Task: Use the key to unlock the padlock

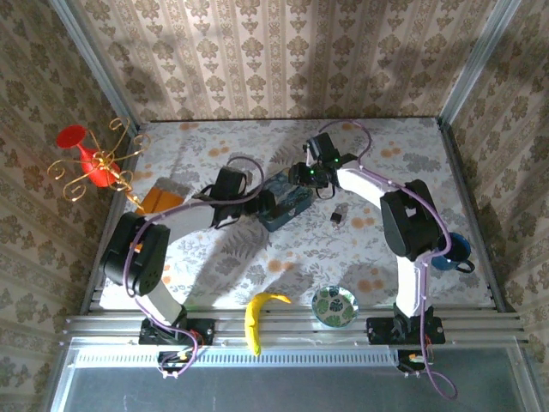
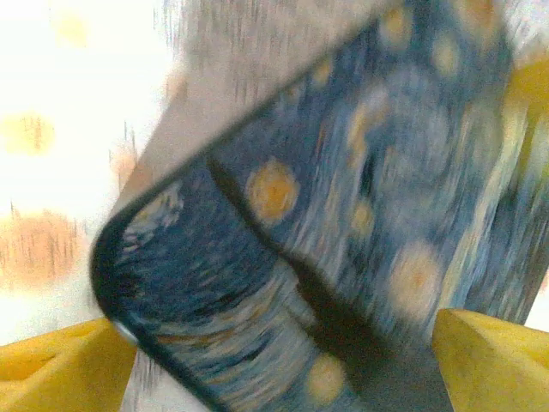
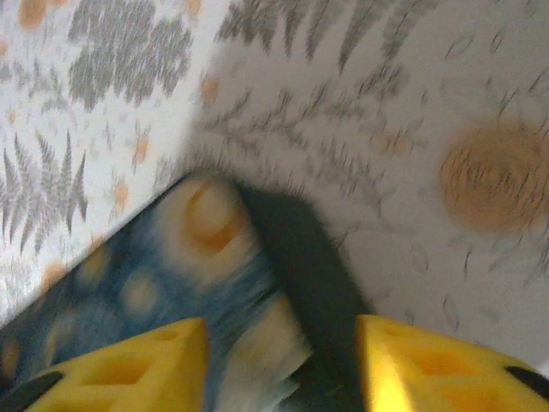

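My left hand [image 2: 274, 343] is spread wide with the blue box [image 2: 343, 215] between its fingers; whether it grips, I cannot tell. My right hand [image 3: 279, 343] hangs part open over the box's edge. The padlock [image 1: 340, 215] lies on the surface [image 1: 257, 249] near the box's right side

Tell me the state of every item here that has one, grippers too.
Box: lying on table.
Left gripper: open, astride the box.
Right gripper: open, over a box corner.
Padlock: lying on table, apart from box; locked or not, too small to tell.
Mug: upright.
Banana: unpeeled.
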`<state>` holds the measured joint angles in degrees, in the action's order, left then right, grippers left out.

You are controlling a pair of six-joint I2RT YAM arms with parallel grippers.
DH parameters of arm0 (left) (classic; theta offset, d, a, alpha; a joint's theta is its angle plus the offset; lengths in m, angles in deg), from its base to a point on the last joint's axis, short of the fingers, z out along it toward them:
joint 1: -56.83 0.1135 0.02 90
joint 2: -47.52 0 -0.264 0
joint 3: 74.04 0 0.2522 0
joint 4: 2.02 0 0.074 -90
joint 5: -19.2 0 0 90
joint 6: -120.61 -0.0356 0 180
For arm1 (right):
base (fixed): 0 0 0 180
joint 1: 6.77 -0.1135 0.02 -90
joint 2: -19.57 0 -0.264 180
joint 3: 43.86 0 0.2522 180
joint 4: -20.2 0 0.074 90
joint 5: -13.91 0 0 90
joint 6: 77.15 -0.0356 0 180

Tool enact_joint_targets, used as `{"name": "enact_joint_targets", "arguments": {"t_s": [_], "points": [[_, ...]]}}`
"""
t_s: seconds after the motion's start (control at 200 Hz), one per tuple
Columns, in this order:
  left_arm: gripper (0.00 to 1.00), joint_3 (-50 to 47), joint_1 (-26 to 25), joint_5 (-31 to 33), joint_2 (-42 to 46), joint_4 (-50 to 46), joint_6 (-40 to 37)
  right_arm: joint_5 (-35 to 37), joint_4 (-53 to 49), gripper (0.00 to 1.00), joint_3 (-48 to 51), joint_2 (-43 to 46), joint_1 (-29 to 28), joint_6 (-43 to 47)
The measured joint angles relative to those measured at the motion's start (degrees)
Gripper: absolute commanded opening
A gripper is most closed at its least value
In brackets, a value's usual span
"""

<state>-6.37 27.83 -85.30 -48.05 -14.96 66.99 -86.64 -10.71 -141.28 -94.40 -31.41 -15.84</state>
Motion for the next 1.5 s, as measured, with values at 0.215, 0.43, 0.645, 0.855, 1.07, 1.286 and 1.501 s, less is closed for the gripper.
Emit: {"name": "enact_joint_targets", "arguments": {"t_s": [0.215,0.43,0.645,0.855,1.07,1.286,1.501], "points": [[0.97,2.21,4.87,2.99,0.55,4.55,-2.27,3.85,-1.29,0.62,7.43,7.3,-1.42,-2.69],[1.0,-5.88,6.45,10.21,12.98,3.87,-6.82,14.27,-0.81,0.89,20.02,26.29,1.25,-2.23],[1.0,-19.78,6.27,31.5,28.48,5.51,-17.31,24.41,3.43,1.0,36.0,45.83,5.64,3.17],[1.0,-32.52,11.58,44.02,32.76,22.47,-32.41,35.1,17.2,1.0,52.92,56.37,6.49,14.93],[1.0,-37.09,21.33,39.04,25.53,38.77,-38.14,38.32,31.95,1.0,60.33,54.58,8.81,24.72],[1.0,-39.06,26.27,27.87,8.81,55.76,-38.56,34.16,50.01,1.0,65.24,44.52,14.53,28.57],[1.0,-34.23,29.4,18.25,5.84,54.12,-38.77,27.47,64.39,1.0,66.4,34.18,18.1,29.31]]}}
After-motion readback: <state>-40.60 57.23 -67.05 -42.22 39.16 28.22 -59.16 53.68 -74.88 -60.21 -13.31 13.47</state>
